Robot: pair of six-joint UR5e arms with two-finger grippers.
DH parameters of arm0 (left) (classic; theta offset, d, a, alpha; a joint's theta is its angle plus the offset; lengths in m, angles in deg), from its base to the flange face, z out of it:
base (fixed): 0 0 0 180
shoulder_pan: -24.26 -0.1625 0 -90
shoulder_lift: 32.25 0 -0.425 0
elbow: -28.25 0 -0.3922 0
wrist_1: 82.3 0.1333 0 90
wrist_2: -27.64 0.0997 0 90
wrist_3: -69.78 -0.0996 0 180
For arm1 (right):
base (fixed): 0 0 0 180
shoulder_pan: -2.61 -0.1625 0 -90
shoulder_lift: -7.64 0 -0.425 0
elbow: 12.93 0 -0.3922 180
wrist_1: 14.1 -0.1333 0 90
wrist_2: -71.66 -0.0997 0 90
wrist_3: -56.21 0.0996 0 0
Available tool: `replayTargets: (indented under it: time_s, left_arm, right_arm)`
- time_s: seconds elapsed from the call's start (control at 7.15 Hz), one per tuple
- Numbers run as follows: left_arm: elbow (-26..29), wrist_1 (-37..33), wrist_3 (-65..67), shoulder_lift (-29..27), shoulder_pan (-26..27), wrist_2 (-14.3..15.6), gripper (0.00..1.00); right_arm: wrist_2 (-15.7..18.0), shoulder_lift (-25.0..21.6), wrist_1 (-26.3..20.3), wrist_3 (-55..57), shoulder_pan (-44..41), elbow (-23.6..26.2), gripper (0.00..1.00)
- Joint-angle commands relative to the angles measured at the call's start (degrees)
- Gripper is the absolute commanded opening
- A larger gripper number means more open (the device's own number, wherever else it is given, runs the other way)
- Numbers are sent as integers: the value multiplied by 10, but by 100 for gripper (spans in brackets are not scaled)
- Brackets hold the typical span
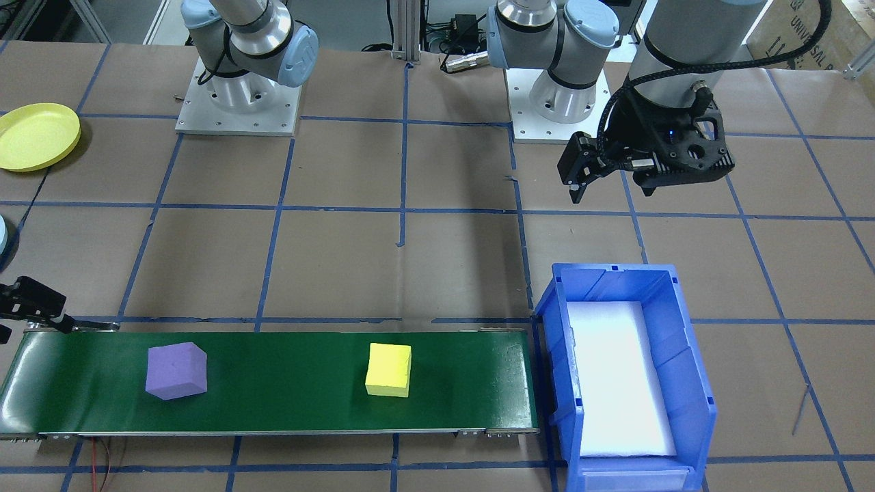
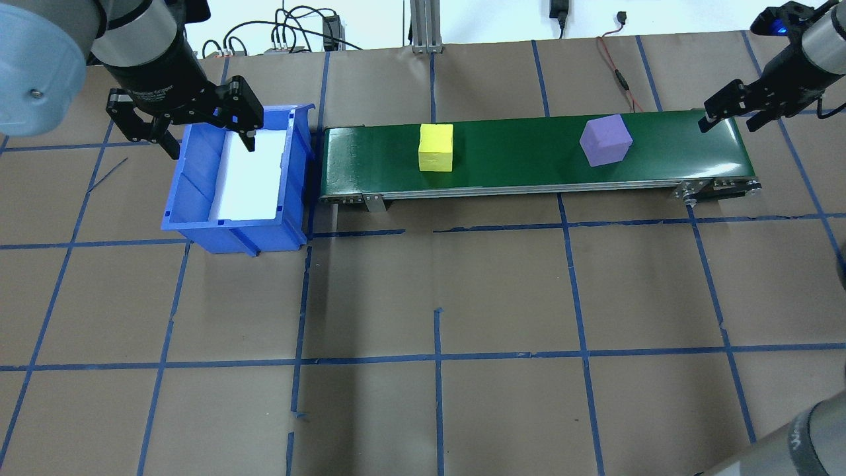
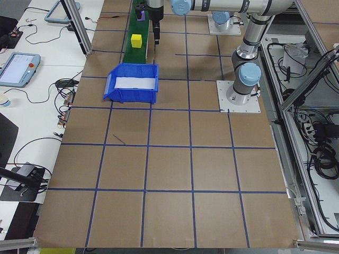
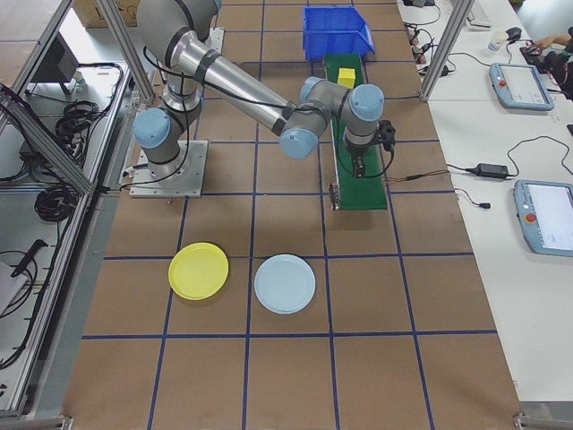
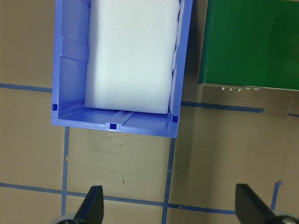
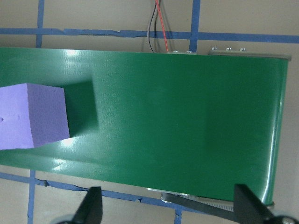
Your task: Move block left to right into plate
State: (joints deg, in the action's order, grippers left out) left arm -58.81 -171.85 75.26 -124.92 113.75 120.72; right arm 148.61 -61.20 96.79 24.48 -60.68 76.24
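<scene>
Nearest the robot the desk (image 2: pixel 436 277) shows tape lines and a yellow plate. Farther out, the belt (image 2: pixel 529 158) carries the yellow block (image 2: pixel 436 147) and purple block (image 2: pixel 605 140); neither is grasped. Both grippers, left (image 2: pixel 192 129) and right (image 2: pixel 733 112), hover with fingers spread, empty. The plates (image 4: pixel 199 270) hold nothing; in all likelihood, the whole transfer remains.

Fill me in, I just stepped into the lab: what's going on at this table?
Two arms work a green conveyor belt carrying a yellow block and a purple block. Neither is held. The right gripper hovers open at the belt's end near the purple block; the left gripper hangs open over the blue bin. The yellow plate and pale blue plate hold no block.
</scene>
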Motion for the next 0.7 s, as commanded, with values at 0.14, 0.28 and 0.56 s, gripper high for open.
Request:
replayTargets:
  time_s: [0.14,0.28,0.56]
  left_arm:
    - [-1,3,-6,-1,0,-3,100]
    - [0,3,-6,-1,0,-4,100]
    - [0,3,-6,-1,0,-3,100]
  right_arm:
    - [-5,28,32,0,0,0,100]
    - [-6,30,32,1,0,-2,100]
    - [-41,30,32,7,0,-4,100]
